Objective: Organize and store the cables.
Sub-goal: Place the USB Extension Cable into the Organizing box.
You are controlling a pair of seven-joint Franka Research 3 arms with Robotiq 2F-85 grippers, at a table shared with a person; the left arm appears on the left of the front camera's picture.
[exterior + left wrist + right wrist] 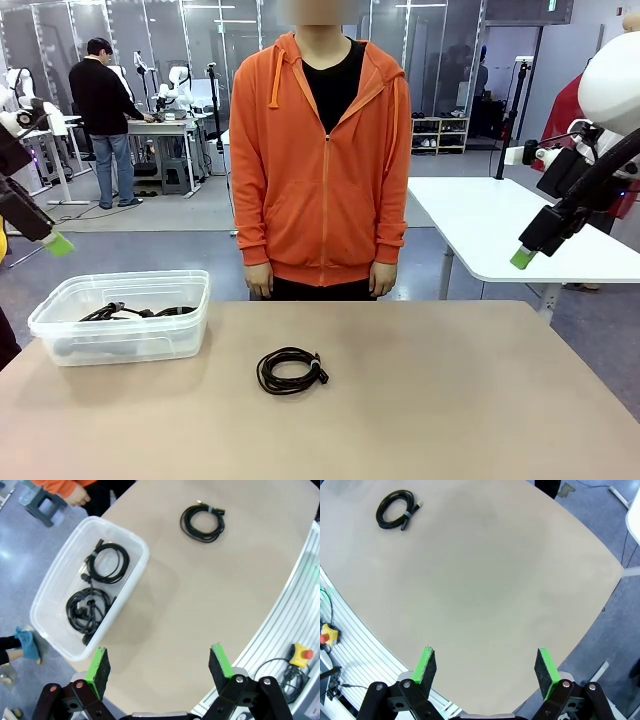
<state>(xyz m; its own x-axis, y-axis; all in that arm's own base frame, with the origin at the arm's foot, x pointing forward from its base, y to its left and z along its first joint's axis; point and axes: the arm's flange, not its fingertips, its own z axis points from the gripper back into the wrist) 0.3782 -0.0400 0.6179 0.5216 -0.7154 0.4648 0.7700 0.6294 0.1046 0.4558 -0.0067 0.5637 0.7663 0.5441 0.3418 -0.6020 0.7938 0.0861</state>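
On the tan desk 1 coiled black cable lies mid-surface; 2 more coils sit in the clear plastic bin, plugs hard to make out. Left gripper and right gripper hover with jaws wide, empty.

One cable lies right of the bin.
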